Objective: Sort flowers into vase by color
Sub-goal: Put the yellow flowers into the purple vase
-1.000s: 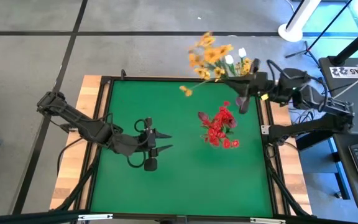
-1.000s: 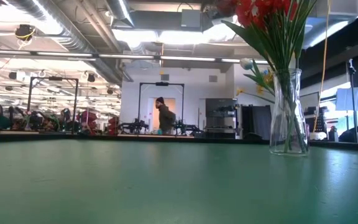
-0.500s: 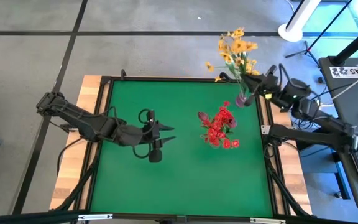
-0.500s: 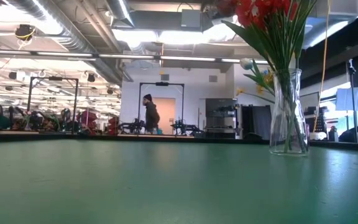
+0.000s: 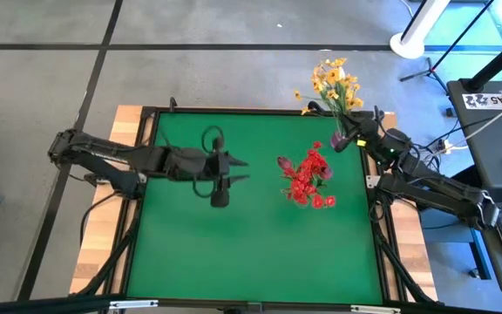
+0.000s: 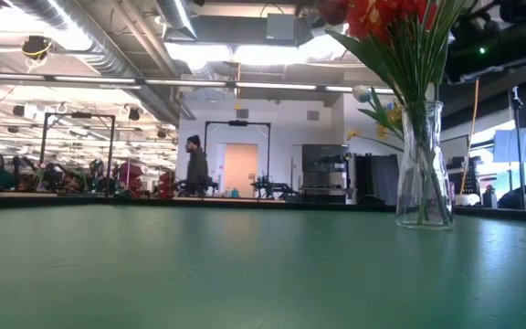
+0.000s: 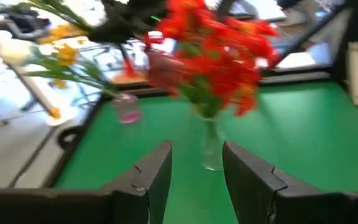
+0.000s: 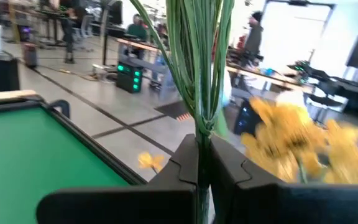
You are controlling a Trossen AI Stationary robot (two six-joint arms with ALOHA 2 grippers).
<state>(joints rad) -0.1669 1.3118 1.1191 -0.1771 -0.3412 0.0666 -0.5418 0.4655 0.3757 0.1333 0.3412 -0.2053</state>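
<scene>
Hovering over the mat's [image 5: 181, 253] left half, the left gripper [image 5: 238, 170] stood partly spread and empty, aimed at the vase [image 5: 303, 194] of red flowers [image 5: 308, 179]. At the right edge, the right gripper [image 5: 345, 133] pinched the stems of yellow flowers [image 5: 331, 80]. Best to carry that bunch upright and avoid brushing the red blooms.
</scene>
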